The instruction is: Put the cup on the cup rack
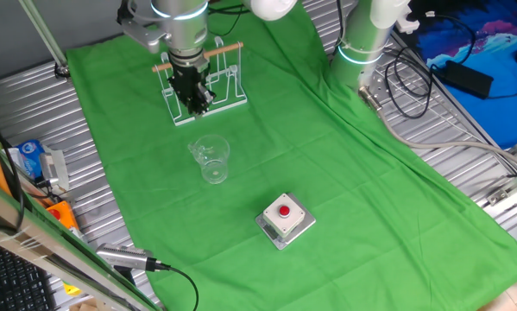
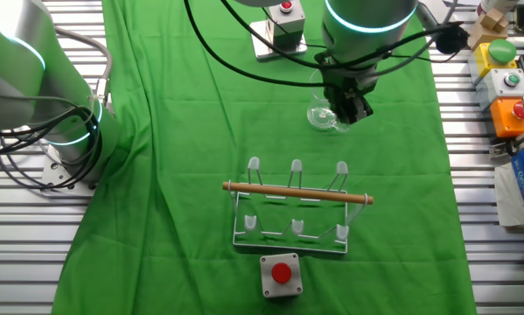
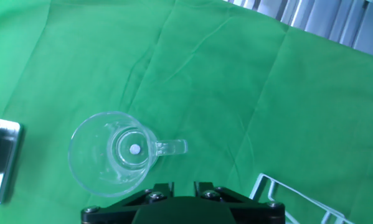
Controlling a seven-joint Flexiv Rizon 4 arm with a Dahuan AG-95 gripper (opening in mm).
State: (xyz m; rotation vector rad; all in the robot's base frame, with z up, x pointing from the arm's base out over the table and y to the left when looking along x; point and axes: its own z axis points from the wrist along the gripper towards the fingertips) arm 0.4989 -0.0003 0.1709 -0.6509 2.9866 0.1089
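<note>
The clear cup [image 1: 211, 160] stands upright on the green cloth, its handle out to one side. In the hand view the cup [image 3: 114, 152] lies just ahead and left of my fingers, and I look down into it. My gripper [image 1: 193, 102] hangs above the cloth between the cup and the white wire cup rack [image 1: 232, 85], with its fingers close together and nothing between them. From the other side, the gripper [image 2: 349, 107] hovers by the cup [image 2: 321, 115], and the cup rack [image 2: 296, 214] stands empty under its wooden bar. A corner of the cup rack [image 3: 279, 190] shows in the hand view, where the gripper [image 3: 184, 186] is at the bottom edge.
A red-button box [image 1: 286, 220] sits on the cloth beyond the cup, and a second one [image 2: 281, 276] stands by the rack. A second robot base [image 1: 362, 43] stands at the cloth's edge. Cables and button boxes [image 2: 506, 96] crowd the metal table sides.
</note>
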